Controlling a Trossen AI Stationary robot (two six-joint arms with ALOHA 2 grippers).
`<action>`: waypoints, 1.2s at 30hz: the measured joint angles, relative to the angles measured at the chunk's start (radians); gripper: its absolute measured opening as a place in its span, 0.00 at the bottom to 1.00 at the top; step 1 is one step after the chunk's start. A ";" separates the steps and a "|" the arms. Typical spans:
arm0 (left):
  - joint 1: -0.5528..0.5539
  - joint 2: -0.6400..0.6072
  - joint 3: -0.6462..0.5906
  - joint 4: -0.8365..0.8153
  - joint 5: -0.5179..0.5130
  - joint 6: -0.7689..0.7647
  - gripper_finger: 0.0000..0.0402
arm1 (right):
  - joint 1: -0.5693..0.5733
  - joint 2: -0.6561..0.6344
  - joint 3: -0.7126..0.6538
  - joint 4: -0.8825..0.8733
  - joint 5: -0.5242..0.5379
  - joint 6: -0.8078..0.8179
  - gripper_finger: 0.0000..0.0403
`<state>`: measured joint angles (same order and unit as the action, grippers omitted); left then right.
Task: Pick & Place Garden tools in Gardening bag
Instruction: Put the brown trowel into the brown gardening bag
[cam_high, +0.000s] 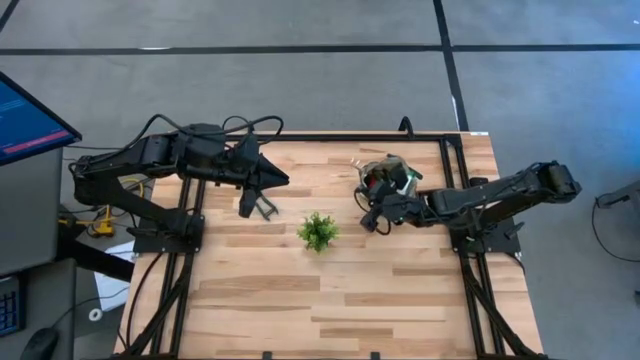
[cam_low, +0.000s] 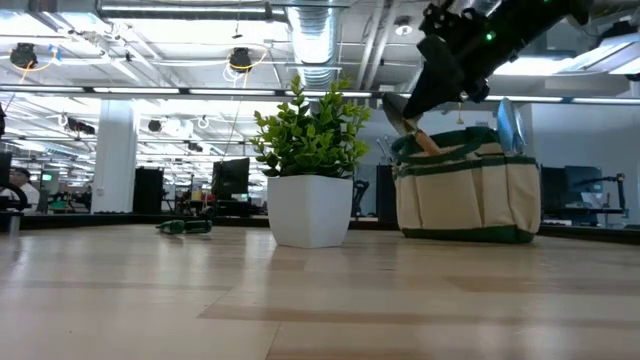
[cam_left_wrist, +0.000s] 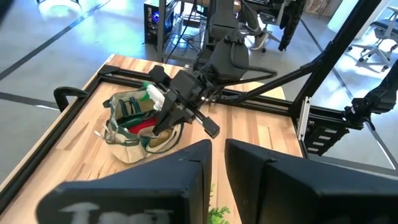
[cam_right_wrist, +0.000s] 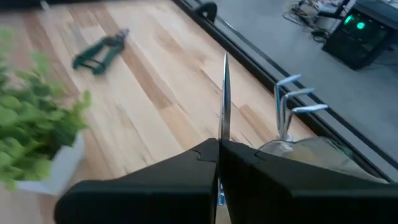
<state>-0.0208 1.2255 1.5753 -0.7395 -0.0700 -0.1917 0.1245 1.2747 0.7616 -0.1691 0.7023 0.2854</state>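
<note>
The gardening bag (cam_high: 385, 172) (cam_low: 467, 200) stands at the table's far right, with tools standing in it. Rake tines (cam_right_wrist: 286, 106) and a metal blade (cam_low: 510, 125) rise above its rim. My right gripper (cam_high: 378, 218) (cam_low: 415, 105) hangs just above the bag's left rim, shut on a trowel (cam_low: 400, 112). Pruning shears (cam_high: 258, 205) (cam_right_wrist: 99, 53) lie flat on the table at the far left. My left gripper (cam_high: 287, 181) (cam_left_wrist: 219, 155) waits high above the shears with a narrow gap between its fingers and nothing in it. My right gripper pinches the trowel's flat metal blade (cam_right_wrist: 224, 127) between its two fingers. The blade stands on edge and reaches on past the fingertips toward the table's left. The fingers slant down from the right. The trowel is clear of the table, its wooden handle (cam_low: 428, 142) slanting down toward the bag's mouth.
A small leafy plant in a white pot (cam_high: 318, 232) (cam_low: 310, 190) stands mid-table between the shears and the bag. Black frame rails (cam_high: 452, 150) run along the table's far and side edges. Bare wood stretches across the near half (cam_high: 330, 310).
</note>
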 joint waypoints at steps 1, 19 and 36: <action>0.000 0.000 0.000 0.000 -0.001 0.000 0.09 | -0.003 0.000 0.000 -0.011 0.001 0.000 0.00; 0.000 0.000 0.000 0.000 -0.012 0.000 0.09 | 0.013 0.007 -0.195 0.218 0.000 0.040 0.00; 0.000 0.000 0.000 0.000 -0.012 0.000 0.09 | -0.007 -0.026 -0.155 0.149 -0.028 0.033 0.12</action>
<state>-0.0208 1.2259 1.5749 -0.7391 -0.0818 -0.1917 0.1173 1.2489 0.6064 -0.0196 0.6743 0.3181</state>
